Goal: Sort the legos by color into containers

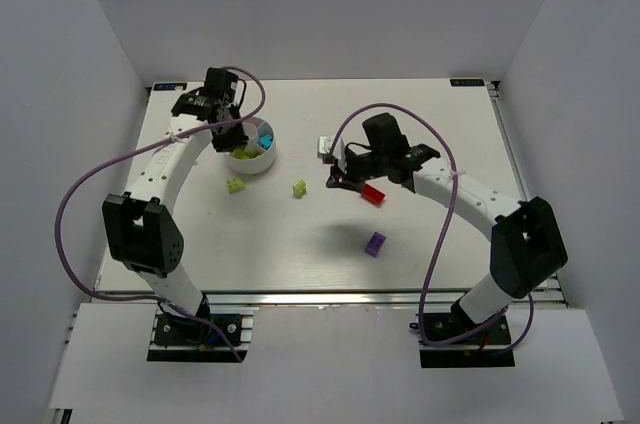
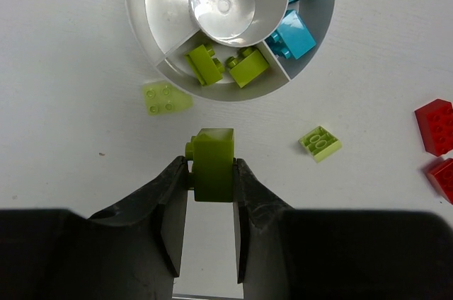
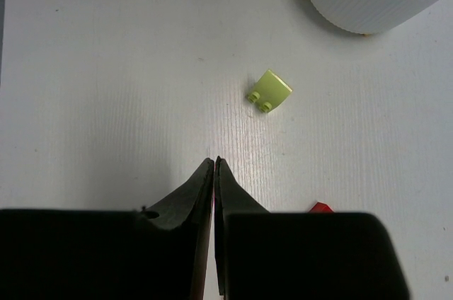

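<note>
**Left gripper** (image 2: 212, 167): the fingers are closed partway on the held lime-green brick (image 2: 213, 164). The brick is clamped upright between them, with its studs turned to the left of the wrist view. In the top view the gripper is seen over the far-left rim of the dish (image 2: 136, 3).

**Dish:** round, white and low, it is divided into wedges around a central hub (image 2: 223, 3) and set on the tabletop (image 2: 64, 102). The sorted lime-green bricks (image 2: 248, 68), two in number, are lodged in one wedge. The cyan bricks (image 2: 294, 35), also two, are lodged in the wedge next to it.

**Loose pieces, left wrist view:**
- A flat lime-green brick (image 2: 166, 97) is laid studs-up just beside the dish wall.
- A second loose lime-green brick (image 2: 320, 143) is placed farther off.
- The red bricks (image 2: 435, 127) are cut off by the right edge.

**Right gripper** (image 3: 214, 167): the fingers are pressed together, and nothing is seen between them. In the top view it is held just beside a red brick.

**Purple brick** (image 1: 375, 243): it is found alone, nearer the arm bases and well apart from the dish.
</note>
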You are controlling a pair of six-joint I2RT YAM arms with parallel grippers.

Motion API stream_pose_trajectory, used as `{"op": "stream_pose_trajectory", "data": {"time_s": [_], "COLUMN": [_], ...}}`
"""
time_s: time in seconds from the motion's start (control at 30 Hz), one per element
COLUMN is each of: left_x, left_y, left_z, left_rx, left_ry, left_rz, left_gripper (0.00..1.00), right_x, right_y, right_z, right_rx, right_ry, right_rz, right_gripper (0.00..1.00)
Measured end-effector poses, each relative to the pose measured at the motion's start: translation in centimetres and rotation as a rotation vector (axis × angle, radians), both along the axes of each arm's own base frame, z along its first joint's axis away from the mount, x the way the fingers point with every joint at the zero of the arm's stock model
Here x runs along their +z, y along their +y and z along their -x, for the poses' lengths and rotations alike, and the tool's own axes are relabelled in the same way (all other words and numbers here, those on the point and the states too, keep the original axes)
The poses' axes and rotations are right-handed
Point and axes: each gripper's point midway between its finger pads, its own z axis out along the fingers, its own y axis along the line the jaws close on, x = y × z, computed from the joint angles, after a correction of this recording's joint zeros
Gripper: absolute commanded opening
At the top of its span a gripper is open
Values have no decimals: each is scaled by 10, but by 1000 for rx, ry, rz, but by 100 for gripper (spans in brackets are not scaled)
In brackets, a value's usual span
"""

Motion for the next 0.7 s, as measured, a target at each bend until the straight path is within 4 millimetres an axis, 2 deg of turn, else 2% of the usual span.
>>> {"op": "stream_pose_trajectory", "data": {"time_s": [0.3, 0.7], "left_x": [-5, -11], "left_y": [12, 25], "left_z": [8, 16], "left_rx": [18, 48], "left_ry": [10, 14], "left_rz": [-25, -73], "left_gripper": [0, 0], "right_x": [12, 17], "right_y": [6, 10], "right_z": [-9, -14], "right_rx": [-3, 11], "right_ry": [-18, -41], "right_rz": [-17, -12], "right_gripper": [10, 17]}}
